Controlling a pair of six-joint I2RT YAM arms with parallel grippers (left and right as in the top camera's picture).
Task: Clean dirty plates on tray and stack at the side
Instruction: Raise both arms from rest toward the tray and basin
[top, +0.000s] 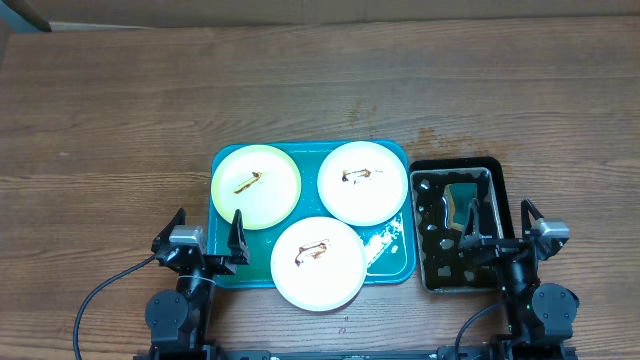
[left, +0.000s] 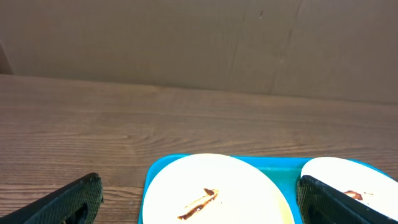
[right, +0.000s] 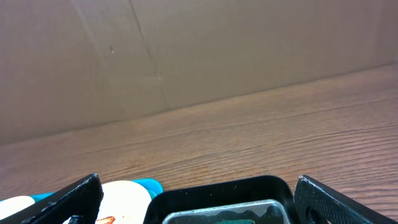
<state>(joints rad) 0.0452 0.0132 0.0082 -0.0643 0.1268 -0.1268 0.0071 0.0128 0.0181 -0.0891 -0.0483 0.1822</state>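
Note:
The teal tray (top: 309, 205) lies at the table's front centre and bears three plates, each with a brown smear at its middle. A pale yellow-green plate (top: 256, 186) sits at the tray's back left, a white plate (top: 363, 181) at its back right. Another white plate (top: 319, 262) overhangs the front rim. My left gripper (top: 208, 228) stands open at the tray's front left corner. In the left wrist view the yellow-green plate (left: 214, 193) lies just ahead of those open jaws (left: 199, 190). My right gripper (top: 500, 222) is open over the black tray, empty.
A smaller black tray (top: 455, 163) stands right of the teal one, wet inside, holding a metal container (top: 462, 205) with something green in it. White residue (top: 383, 240) lies on the teal tray's right side. A cardboard wall (left: 199, 43) backs the table.

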